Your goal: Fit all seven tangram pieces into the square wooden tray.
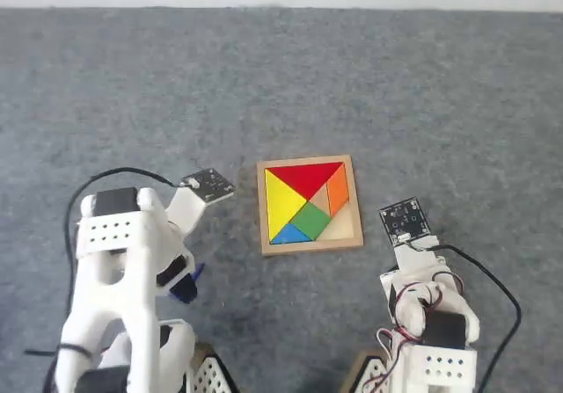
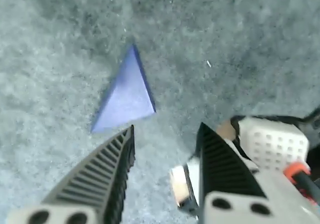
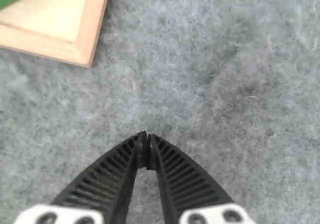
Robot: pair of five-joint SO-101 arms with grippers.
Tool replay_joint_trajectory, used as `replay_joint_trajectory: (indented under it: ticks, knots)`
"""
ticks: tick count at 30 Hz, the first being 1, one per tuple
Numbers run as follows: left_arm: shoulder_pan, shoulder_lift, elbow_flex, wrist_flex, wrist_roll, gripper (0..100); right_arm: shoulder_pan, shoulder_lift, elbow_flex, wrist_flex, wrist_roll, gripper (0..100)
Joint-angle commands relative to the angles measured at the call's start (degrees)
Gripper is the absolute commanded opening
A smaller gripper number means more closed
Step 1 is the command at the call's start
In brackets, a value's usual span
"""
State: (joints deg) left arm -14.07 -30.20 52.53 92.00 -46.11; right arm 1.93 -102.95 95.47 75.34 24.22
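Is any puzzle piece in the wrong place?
Yes. A dark blue triangle lies on the grey carpet, outside the wooden tray, just ahead of the open left gripper. One corner of the tray looks like bare wood, so the piece may belong there.

We count one square wooden tray (image 1: 312, 247). Inside it sit five coloured wooden pieces: a red triangle (image 1: 308, 178), a yellow triangle (image 1: 281, 201), a light blue triangle (image 1: 288, 233), one green square (image 1: 310, 220) and one orange parallelogram (image 1: 338, 187). One dark blue wooden triangle (image 2: 126, 94) lies at the tray's eight o'clock. We count two white robot arms: the left arm (image 1: 123, 261) and the right arm (image 1: 431, 323).
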Motion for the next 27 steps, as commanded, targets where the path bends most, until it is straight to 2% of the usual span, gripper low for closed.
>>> replay_joint_trajectory:
  ticks: [1, 4, 13, 21, 27]
  knots:
    - [0.4, 8.4, 0.5, -9.0, 2.0, 20, -0.2, -0.9, 1.0, 0.0, 0.4, 0.8]
    - [0.4, 15.4, -0.3, -12.2, 2.6, 20, -0.2, -0.9, 1.0, 0.0, 0.4, 0.8]
    - [-0.1, 29.1, -4.0, -13.6, 2.6, 20, -0.2, -0.9, 1.0, 0.0, 0.4, 0.8]
    - [-0.1, 32.9, -6.8, -14.8, 2.6, 20, -0.2, -0.9, 1.0, 0.0, 0.4, 0.8]
    - [0.4, 32.9, -6.9, -21.8, 7.1, 19, -0.2, -0.9, 1.0, 0.0, 0.4, 0.8]
